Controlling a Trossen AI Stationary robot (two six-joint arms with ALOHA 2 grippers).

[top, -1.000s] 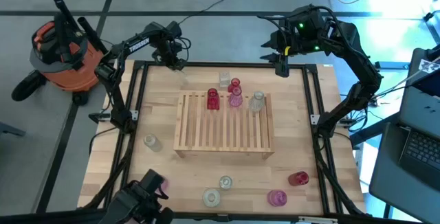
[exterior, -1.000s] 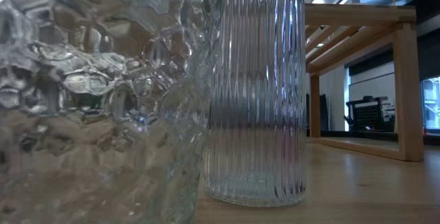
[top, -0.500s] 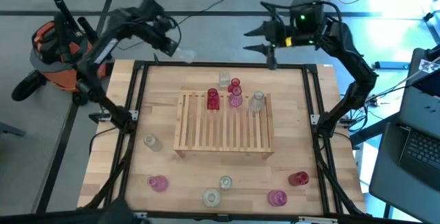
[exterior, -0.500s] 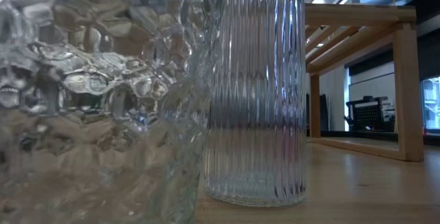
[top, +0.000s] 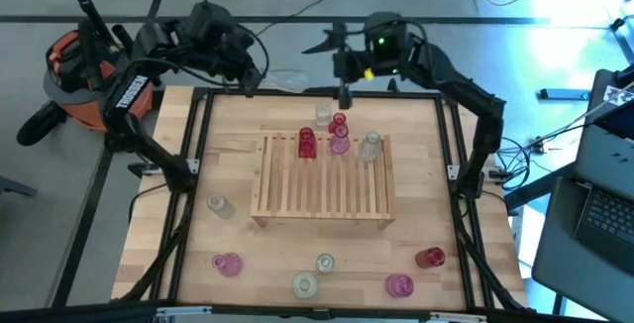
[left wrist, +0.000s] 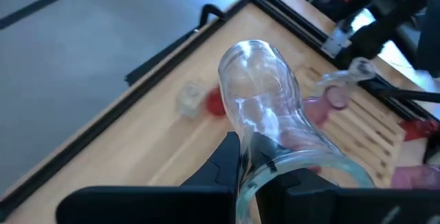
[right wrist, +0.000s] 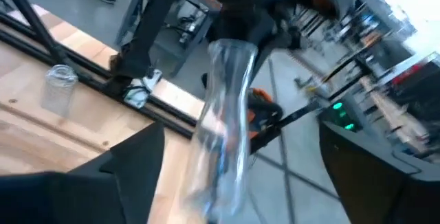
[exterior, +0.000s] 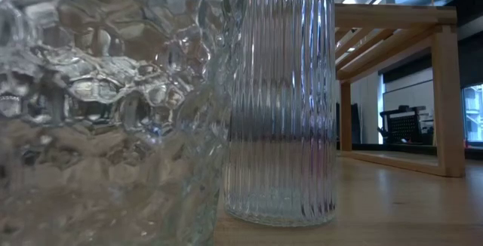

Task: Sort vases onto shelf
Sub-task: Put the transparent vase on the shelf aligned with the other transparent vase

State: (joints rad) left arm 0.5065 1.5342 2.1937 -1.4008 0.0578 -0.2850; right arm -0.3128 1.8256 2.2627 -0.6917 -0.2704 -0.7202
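Left hand (top: 260,77) clamps a clear vase (top: 285,80) sideways above the surface's far edge, offering it to the wide-open, empty right hand (top: 337,53) for the shelf (top: 322,179).

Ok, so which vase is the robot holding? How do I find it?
Look past the slatted shelf to the far edge of the wooden table. There the left gripper is shut on a clear vase, tipped sideways in the air. It's the only vase lifted up; all the others rest on the shelf or tabletop.
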